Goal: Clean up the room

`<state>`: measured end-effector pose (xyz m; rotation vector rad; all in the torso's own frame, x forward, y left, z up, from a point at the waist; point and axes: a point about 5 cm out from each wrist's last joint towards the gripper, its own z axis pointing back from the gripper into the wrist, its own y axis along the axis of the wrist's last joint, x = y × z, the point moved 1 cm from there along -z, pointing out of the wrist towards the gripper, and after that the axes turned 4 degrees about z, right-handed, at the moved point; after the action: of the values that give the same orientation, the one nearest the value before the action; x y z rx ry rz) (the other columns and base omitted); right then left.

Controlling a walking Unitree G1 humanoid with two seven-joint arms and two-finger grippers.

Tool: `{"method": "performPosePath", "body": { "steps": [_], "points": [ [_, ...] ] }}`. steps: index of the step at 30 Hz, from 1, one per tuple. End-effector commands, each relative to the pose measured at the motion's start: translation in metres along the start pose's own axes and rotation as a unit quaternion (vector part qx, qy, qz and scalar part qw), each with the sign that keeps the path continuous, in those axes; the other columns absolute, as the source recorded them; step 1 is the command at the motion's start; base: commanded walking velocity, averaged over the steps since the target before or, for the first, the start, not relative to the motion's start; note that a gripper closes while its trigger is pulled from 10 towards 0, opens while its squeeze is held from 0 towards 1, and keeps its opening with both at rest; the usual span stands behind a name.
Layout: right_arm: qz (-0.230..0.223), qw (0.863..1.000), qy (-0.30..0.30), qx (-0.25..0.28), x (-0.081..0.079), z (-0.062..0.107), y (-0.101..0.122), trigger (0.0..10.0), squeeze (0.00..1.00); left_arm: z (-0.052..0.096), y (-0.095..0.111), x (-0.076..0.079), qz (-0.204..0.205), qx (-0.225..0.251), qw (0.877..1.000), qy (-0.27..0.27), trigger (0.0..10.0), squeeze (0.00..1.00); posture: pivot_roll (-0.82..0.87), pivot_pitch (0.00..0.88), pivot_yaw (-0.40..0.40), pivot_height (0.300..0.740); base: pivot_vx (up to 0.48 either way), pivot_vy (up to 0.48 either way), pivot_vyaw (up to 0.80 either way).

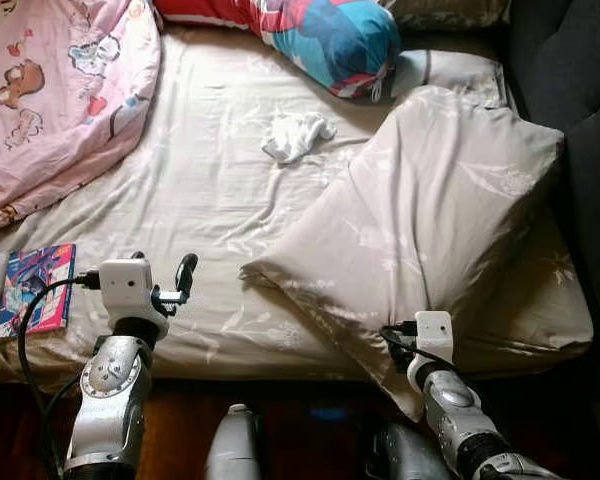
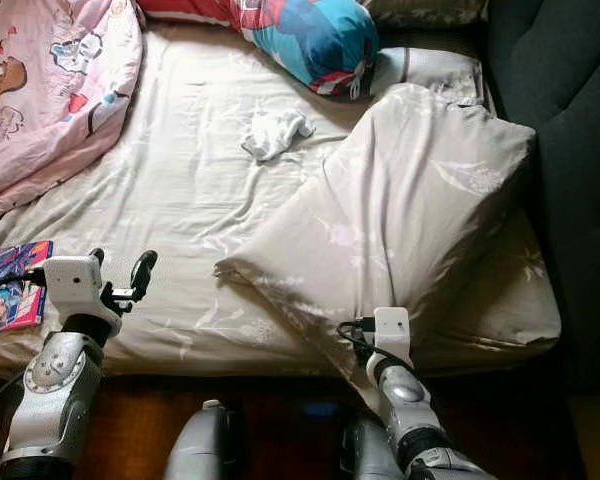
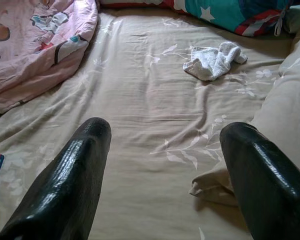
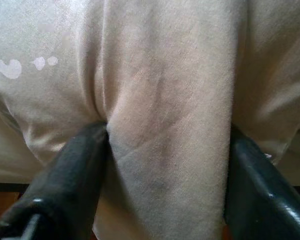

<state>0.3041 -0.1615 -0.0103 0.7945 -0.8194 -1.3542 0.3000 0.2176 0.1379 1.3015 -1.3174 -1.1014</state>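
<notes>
A large beige flowered pillow lies askew on the right half of the bed, its near corner hanging over the front edge. My right gripper is shut on a fold of that corner, with fabric bunched between its black fingers. My left gripper hovers open well above the sheet near the bed's front left, holding nothing. A crumpled white cloth rests mid-bed, beyond the left gripper and apart from it.
A pink cartoon blanket is heaped at the back left. A blue and red cushion lies along the far side. A colourful book sits at the front left edge. Dark upholstery borders the right.
</notes>
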Motion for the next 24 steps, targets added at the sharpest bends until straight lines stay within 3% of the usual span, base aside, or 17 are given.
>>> {"method": "performPosePath", "body": {
  "steps": [1,8,18,24],
  "points": [
    [-0.003,0.996,0.009,-0.087,-0.006,0.012,-0.044,0.0,0.0,0.005,-0.004,-0.007,0.001,-0.013,1.0,0.012,10.0,0.0,0.21,0.412,0.084,0.665,0.0,0.0,0.0],
    [0.004,0.996,0.012,-0.086,-0.007,0.011,-0.041,0.0,0.0,-0.003,0.004,-0.007,0.003,-0.002,1.0,0.014,10.0,0.0,0.21,0.39,0.077,0.665,0.0,0.0,0.0],
    [0.014,0.996,-0.001,-0.091,-0.004,0.011,-0.042,0.0,0.0,-0.002,-0.005,-0.008,-0.001,-0.02,1.0,0.016,10.0,0.0,0.22,0.368,0.089,0.665,0.0,0.0,0.0],
    [-0.006,0.996,-0.011,-0.093,-0.003,0.011,-0.043,0.0,0.0,-0.004,-0.009,-0.01,-0.003,-0.024,1.0,0.017,10.0,0.0,0.22,0.338,0.095,0.665,0.0,0.0,0.0]
  ]
}}
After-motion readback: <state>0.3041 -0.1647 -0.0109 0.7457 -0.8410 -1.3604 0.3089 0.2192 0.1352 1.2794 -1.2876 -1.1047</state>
